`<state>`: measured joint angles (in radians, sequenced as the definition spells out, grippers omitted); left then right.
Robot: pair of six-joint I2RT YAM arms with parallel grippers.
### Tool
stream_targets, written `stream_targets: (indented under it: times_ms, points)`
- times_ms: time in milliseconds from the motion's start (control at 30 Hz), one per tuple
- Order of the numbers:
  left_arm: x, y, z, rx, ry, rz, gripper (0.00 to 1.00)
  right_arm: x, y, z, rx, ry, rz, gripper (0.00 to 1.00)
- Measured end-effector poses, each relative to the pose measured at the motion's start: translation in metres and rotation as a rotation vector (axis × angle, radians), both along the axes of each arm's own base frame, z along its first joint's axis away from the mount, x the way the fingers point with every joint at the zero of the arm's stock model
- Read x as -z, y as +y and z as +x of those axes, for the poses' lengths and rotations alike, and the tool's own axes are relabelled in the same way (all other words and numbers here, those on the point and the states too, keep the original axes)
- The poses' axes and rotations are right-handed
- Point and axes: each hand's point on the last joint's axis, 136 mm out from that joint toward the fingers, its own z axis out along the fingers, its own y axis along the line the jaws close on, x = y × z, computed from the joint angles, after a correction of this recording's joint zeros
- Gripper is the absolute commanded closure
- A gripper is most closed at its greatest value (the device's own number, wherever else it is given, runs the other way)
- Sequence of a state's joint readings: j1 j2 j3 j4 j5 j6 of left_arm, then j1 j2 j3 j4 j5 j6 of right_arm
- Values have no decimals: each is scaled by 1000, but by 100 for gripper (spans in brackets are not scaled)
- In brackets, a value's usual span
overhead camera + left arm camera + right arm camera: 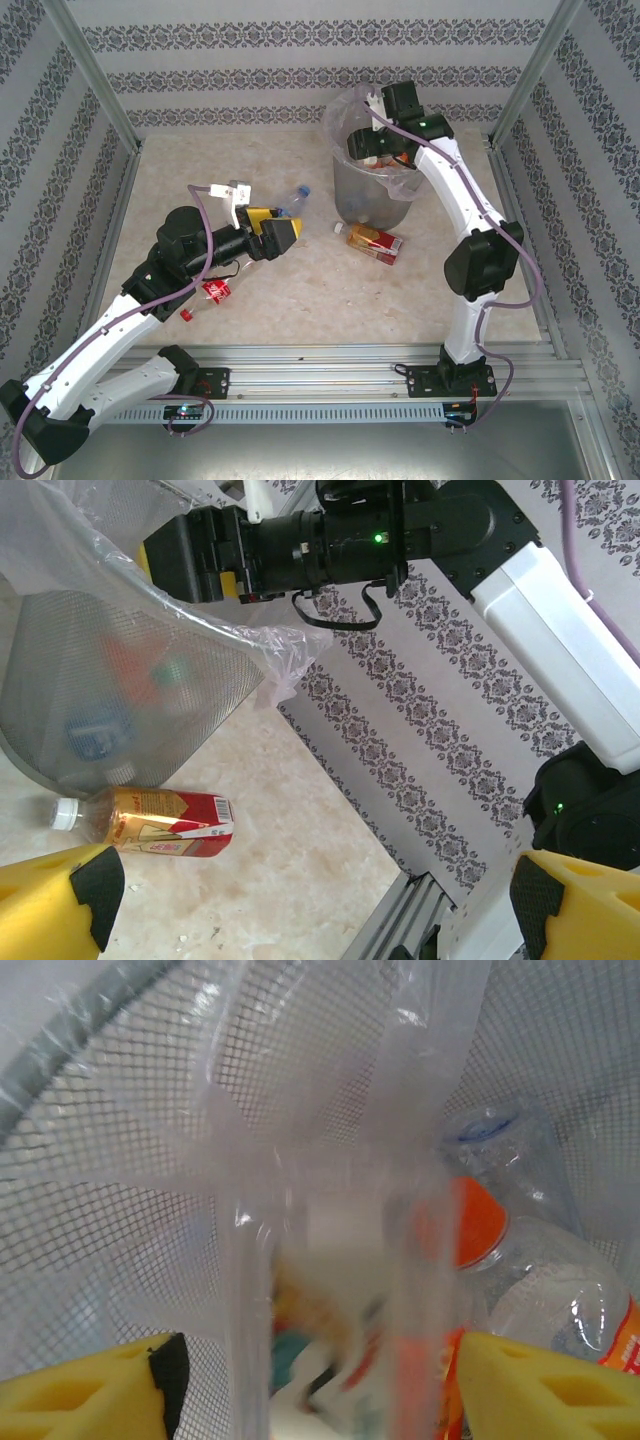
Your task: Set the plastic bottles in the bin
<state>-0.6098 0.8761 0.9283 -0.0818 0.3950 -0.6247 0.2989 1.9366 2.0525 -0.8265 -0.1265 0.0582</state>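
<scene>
My right claw (320, 1390) hangs over the open top of the bin (372, 195). Its yellow fingers (95, 1395) stand apart, so it has let go. Between them and a bit lower I see a blurry bottle (320, 1350) inside the clear bag (300, 1110). It touches neither finger. To the right of this claw, down in the bin, lies a bottle with an orange cap (475, 1225). Just past that one is a clear bottle (510, 1150).

My left claw (283, 232) is wide open with nothing in it. It sits high over the table (300, 300), near the bin but not touching it. Just beyond this claw a bottle with a blue top (297, 197) lies on the table. In front of the claw, right at the foot of the bin, lies a bottle with a red and yellow label (150, 820) and a white cap. Behind the claw, beside its arm, a bottle with a red label (215, 291) and a red cap lies on the table.
</scene>
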Motion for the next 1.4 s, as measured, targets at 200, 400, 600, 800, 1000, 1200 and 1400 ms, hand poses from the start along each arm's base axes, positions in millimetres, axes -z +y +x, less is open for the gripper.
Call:
stream_targets:
  times_ms: [200, 400, 600, 800, 1000, 1200, 1400]
  points:
    - [4, 0, 0, 0, 12, 9, 0, -41, -3, -13, -8, -85, 22, 22]
    - [11, 1, -3, 7, 28, 35, 0, -87, -6, -41, -37, -181, 38, 22]
    - [28, 5, -10, 24, 49, 111, 0, -109, -2, -103, -103, -235, 32, 19]
    - [43, 8, -17, 41, 77, 184, 0, -90, -1, -164, -139, -217, 21, 12]
    - [48, 9, -19, 45, 90, 204, 0, -39, -14, -199, -97, -127, 21, 4]
    - [49, 9, -19, 45, 92, 205, 0, 19, -24, -214, -53, -23, 15, 2]
    - [49, 9, -19, 45, 93, 205, 0, 79, -32, -214, -1, 76, 11, 2]
